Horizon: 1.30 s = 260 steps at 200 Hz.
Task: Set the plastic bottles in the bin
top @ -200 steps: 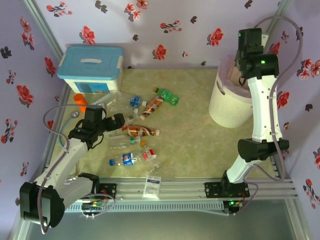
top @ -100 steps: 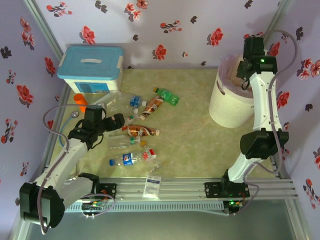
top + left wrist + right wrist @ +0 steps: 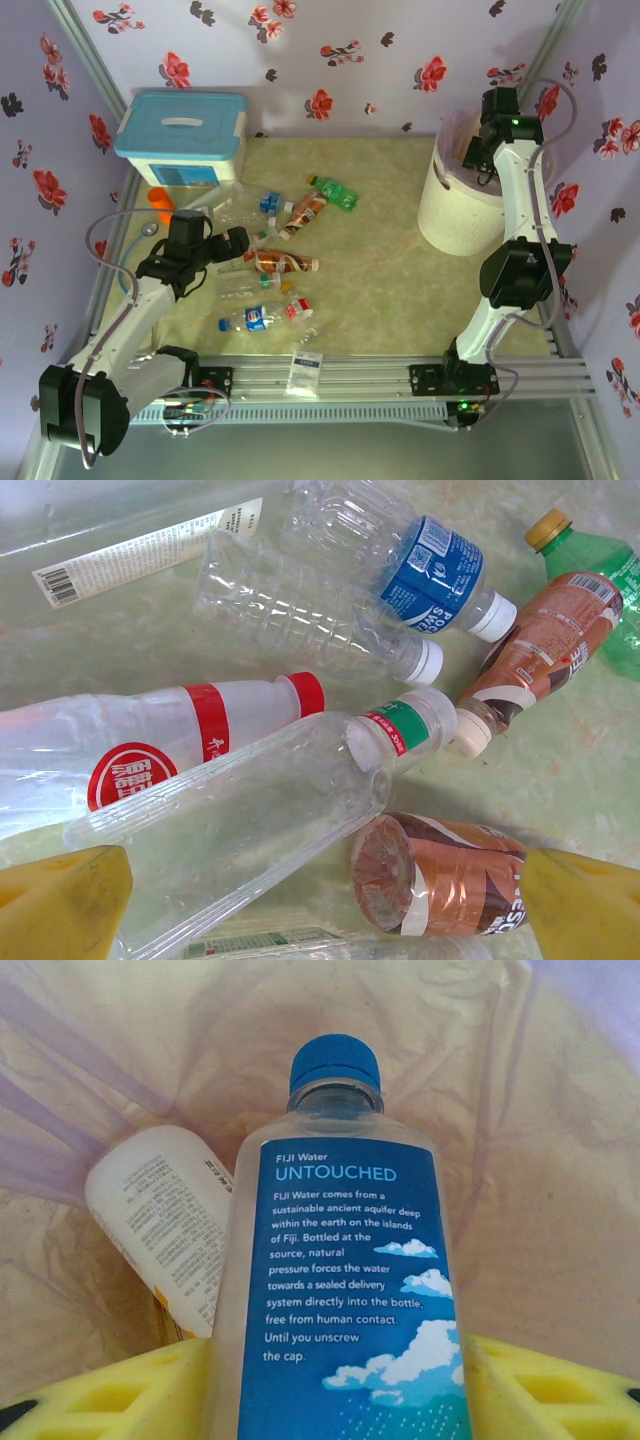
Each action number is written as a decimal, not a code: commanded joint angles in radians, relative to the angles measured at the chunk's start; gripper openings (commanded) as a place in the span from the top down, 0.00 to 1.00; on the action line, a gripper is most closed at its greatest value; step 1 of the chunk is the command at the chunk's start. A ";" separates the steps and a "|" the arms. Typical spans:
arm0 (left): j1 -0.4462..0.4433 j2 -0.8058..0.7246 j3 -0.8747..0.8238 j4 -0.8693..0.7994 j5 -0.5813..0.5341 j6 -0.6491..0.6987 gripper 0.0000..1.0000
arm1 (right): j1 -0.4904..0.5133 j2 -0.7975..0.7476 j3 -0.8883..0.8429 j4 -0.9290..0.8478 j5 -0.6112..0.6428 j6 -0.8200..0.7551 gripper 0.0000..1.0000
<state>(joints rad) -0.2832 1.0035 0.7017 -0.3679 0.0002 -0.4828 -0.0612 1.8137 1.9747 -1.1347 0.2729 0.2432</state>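
My right gripper (image 3: pixel 335 1380): pads pinch blue-cap bottle (image 3: pixel 340 1220), cap points away from me, into bin (image 3: pixel 450 215). White-label bottle (image 3: pixel 165 1220) lies past it on pink liner (image 3: pixel 520 1160). My left gripper (image 3: pixel 325 900): fingers spread wide, just above loose bottles (image 3: pixel 240 820) on table (image 3: pixel 400 290).

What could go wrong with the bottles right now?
The Fiji water bottle points cap-first into the bin between the right jaws; it might snag the loose liner instead of dropping in. The left jaws stand wide over the clear bottle; closing may nudge the brown-labelled bottle beside it away.
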 commanded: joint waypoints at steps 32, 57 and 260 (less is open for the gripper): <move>0.006 -0.004 -0.011 0.004 -0.009 0.014 0.00 | -0.009 0.003 0.002 -0.001 -0.004 -0.001 0.18; 0.006 -0.005 -0.013 0.003 -0.009 0.016 0.00 | -0.009 -0.007 0.022 -0.016 0.003 -0.007 0.15; 0.007 0.100 0.014 0.044 0.008 -0.016 0.01 | 0.647 -0.281 -0.114 -0.076 -0.164 -0.048 0.05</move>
<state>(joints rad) -0.2832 1.0889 0.7010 -0.3229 0.0013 -0.4915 0.5350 1.5028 1.9495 -1.1534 0.2146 0.1841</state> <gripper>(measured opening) 0.992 0.953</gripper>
